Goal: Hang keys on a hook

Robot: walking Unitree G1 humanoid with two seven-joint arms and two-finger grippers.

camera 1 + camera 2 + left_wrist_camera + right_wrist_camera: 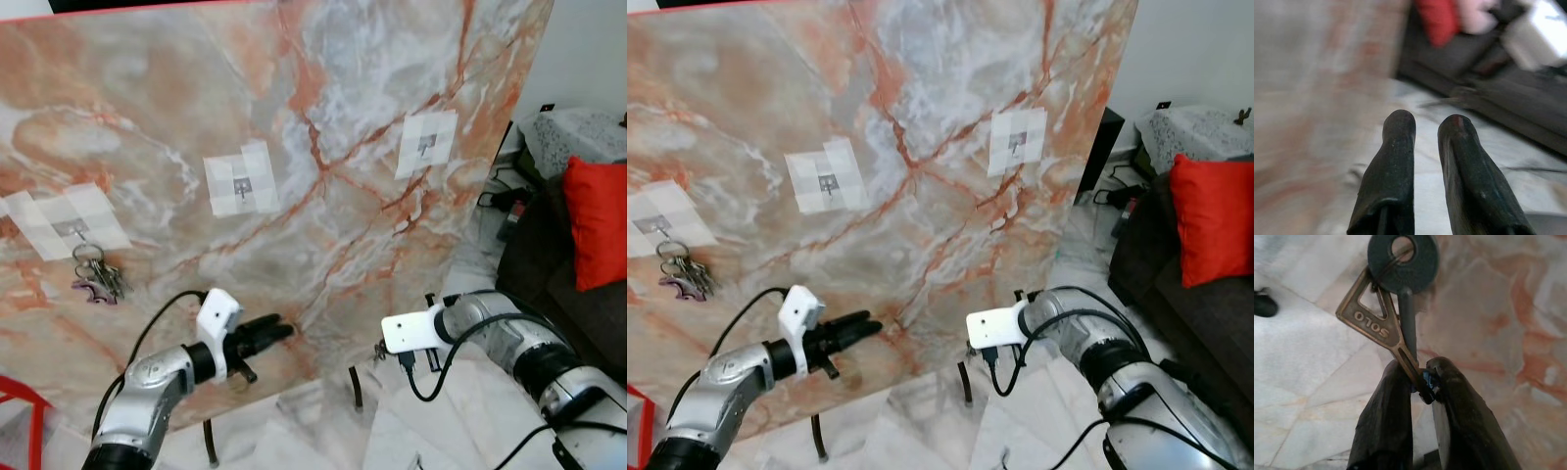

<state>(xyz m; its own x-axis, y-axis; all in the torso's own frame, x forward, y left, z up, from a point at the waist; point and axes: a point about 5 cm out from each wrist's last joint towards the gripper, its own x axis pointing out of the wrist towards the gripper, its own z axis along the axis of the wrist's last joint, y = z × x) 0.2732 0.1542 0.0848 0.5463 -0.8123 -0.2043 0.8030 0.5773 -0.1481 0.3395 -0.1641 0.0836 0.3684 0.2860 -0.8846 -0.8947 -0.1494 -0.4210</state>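
The right gripper (1418, 382) is clamping its two black fingers on the blade of a brass key (1378, 328) stamped "SOLO"; a dark round-headed key (1403, 257) is sharing the same ring, and both keys are projecting beyond the fingertips. In the head views this gripper (380, 351) is sitting low in front of the marble panel (294, 117), below and between the middle and right-hand hooks.

The left gripper (266, 333) is pointing toward the panel's lower middle. Its fingers (1393, 161) are standing slightly apart with a narrow gap between them, and they are holding nothing.

Three taped white patches on the panel are each carrying a small hook. The left hook (73, 230) is bearing a bunch of keys (96, 274) that is hanging against the marble. The middle hook (240, 183) and the right hook (426, 145) are standing bare.

A dark sofa (578, 294) with a red cushion (595, 223) is standing to the robot's right of the panel.
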